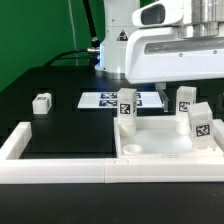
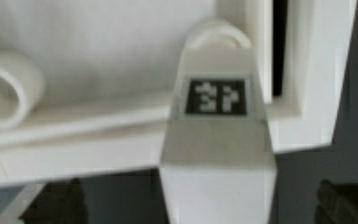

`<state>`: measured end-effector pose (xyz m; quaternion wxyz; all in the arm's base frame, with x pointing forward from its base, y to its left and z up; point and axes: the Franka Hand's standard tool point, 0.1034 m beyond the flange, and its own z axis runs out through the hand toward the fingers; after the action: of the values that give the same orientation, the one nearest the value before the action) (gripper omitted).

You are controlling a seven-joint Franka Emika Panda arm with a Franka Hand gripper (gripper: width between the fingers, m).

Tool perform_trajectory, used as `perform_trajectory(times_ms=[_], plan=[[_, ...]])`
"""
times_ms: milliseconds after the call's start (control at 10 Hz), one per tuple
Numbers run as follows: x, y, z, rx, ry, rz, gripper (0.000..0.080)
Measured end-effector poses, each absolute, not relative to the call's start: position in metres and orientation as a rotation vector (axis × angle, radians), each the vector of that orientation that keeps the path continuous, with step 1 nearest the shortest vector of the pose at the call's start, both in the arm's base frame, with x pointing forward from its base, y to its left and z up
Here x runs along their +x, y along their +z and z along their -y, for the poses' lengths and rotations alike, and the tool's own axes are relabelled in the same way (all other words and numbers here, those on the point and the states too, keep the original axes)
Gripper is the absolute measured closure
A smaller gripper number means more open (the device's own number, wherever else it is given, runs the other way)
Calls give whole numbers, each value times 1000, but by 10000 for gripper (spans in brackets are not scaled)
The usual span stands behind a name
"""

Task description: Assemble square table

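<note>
A loose leg block (image 1: pixel 40 102) lies on the exterior view's left, then the marker board (image 1: pixel 100 100). Tagged legs (image 1: pixel 127 108) stand at the square tabletop (image 1: pixel 155 150), where the gripper (image 2: pixel 197 203), fingers spread wide, straddles one leg (image 2: pixel 217 120) untouched.

- Table (image 1: pixel 60 125): flat black surface, matte; seen best in exterior view.
- Marker board (image 1: pixel 100 100): thin white sheet w/ printed tags, lay flat toward far side, approx. mid-table.
- One small white leg block (image 1: pixel 41 102), tagged, stood alone on the black at exterior view's left, well apart from the rest.
- White border rail (image 1: pixel 60 168) ran along near edge, w/ a short arm up exterior view's left side.
- Square top (image 1: pixel 160 143): white, raised rim, sat flat at exterior view's right, just behind the rail.
- Robot base (image 1: pixel 112 55) at far edge, behind marker board.
</note>
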<state>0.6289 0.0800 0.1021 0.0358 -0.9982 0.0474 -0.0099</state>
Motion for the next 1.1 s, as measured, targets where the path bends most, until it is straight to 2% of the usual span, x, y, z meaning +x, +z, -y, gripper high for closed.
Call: perform_trajectory(times_ms=[200, 400, 600, 900, 1100], plan=[[632, 96, -83, -3044, 157, -256, 150], [625, 86, -97, -3031, 154, -320, 150], [626, 86, -93, -3031, 152, -335, 150], [627, 86, -93, -3014, 157, -496, 510], [627, 85, -93, -2970, 166, -749, 509]])
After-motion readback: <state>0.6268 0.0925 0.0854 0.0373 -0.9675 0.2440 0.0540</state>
